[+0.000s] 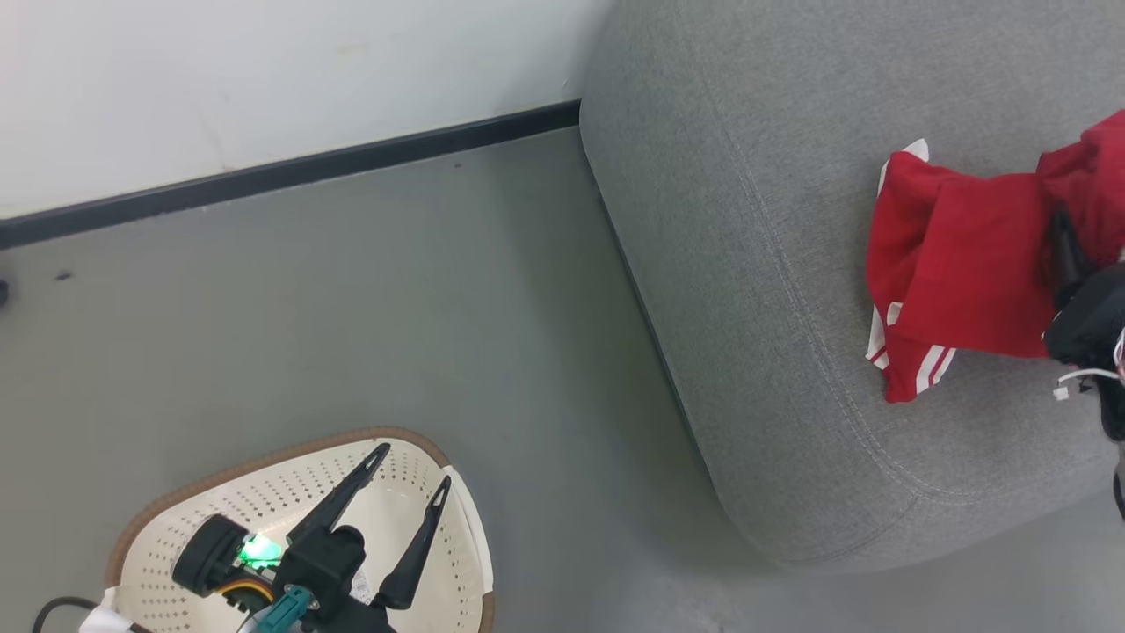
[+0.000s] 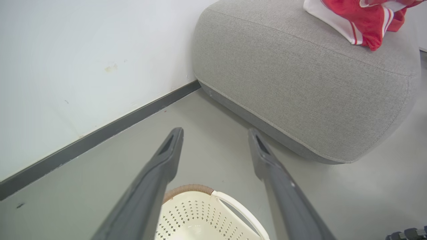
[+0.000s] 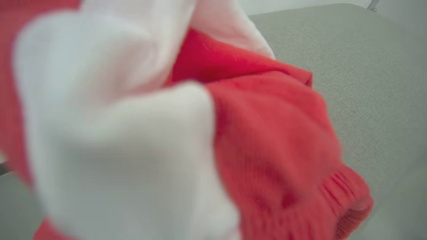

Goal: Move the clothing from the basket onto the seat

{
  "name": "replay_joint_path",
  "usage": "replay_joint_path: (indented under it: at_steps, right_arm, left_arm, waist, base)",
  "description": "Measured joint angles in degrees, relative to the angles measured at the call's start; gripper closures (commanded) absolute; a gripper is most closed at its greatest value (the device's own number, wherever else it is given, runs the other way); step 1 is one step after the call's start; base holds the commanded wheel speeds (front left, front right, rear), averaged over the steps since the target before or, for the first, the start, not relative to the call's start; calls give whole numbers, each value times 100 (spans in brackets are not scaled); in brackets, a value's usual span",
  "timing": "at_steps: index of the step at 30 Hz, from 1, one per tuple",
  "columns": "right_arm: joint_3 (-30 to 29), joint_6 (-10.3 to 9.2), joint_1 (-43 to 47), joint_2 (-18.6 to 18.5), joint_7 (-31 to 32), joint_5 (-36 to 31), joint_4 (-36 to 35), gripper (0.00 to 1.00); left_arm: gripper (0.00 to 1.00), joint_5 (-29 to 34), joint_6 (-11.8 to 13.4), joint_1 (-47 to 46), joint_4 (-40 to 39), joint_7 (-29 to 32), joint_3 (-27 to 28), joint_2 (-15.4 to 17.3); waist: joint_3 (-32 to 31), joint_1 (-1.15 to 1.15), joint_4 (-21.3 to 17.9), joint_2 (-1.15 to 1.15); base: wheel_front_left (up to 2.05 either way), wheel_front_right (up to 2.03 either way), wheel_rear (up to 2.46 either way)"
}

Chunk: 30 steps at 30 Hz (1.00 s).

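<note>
Red clothing (image 1: pixel 958 272) with white stripes lies bunched on the grey seat (image 1: pixel 747 264), near its right side. My right gripper (image 1: pixel 1074 242) is pressed into that heap; one dark finger shows among the folds and the cloth hides how the jaws stand. In the right wrist view, blurred red and white clothing (image 3: pixel 267 133) lies close against the lens, with the seat (image 3: pixel 367 66) behind it. My left gripper (image 1: pixel 413 466) hangs open over the cream basket (image 1: pixel 264 457), nothing between its fingers. The left wrist view shows the left gripper (image 2: pixel 215 133), the basket (image 2: pixel 186 188), the seat (image 2: pixel 283 83) and the clothing (image 2: pixel 363 20).
The basket stands on a grey floor (image 1: pixel 395 308) to the left of the seat. A white wall (image 1: pixel 264 79) with a dark baseboard (image 1: pixel 290 171) runs behind both. A strip of open floor separates the basket from the seat's rounded edge.
</note>
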Motion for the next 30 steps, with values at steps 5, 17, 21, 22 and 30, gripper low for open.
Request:
replay_joint_path:
  at_steps: [5,17,21,22,30]
  right_arm:
    - [137,62,338,113,-37,-41,-475,0]
    - [291,182,871,289,-51,-13,-1593,0]
    - [297,181,1113,278,-40,-27,-1979,0]
    - [300,176,1188,278,-35,-30,-2086,0]
    - [356,197,1446,298,-22,-7,-3003,0]
  left_arm:
    - [0,-10,18,125,60,0,52,-40]
    - [0,-10,47,203,125,0,41,-243]
    - [0,-10,47,203,181,0,36,-320]
    - [0,-10,47,203,202,0,38,-335]
    - [0,-11,47,204,318,0,45,-502]
  waist:
    - [-169,0,-47,0]
    - [-521,0,-201,0]
    - [-640,0,-206,0]
    - [-671,0,-201,0]
    - [-909,0,-108,0]
  base:
    - [0,0,0]
    - [0,0,0]
    - [0,0,0]
    - [0,0,0]
    - [0,0,0]
